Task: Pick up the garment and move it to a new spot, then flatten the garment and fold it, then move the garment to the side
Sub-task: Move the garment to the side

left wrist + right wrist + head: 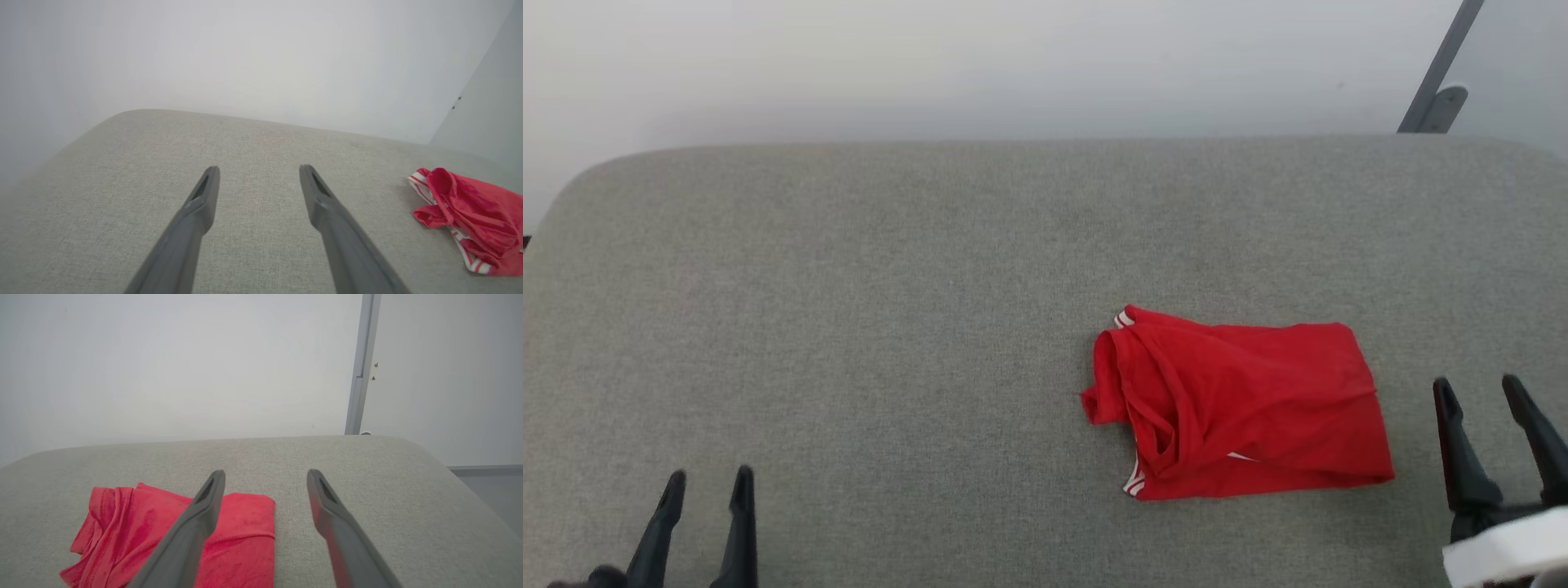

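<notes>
Your garment [1241, 400] lies loosely folded and rumpled on the grey fabric bench [890, 286], with striped trim showing along its left edge. Your right pincer [1476, 380] stands just right of the garment, not touching it, fingers spread wide and holding nothing. Your left pincer [711, 472] sits well left of the garment, equally wide and empty.

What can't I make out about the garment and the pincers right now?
- Garment, head view: folded over itself, so sleeves and lower layers are hidden; only slivers of striped trim show.
- Left wrist view: the right edge cuts part of it off.
- Right wrist view: the bottom edge cuts its near part off; a finger of the right pincer covers a strip.
- Head view: the bottom edge cuts off the left pincer's base.
</notes>
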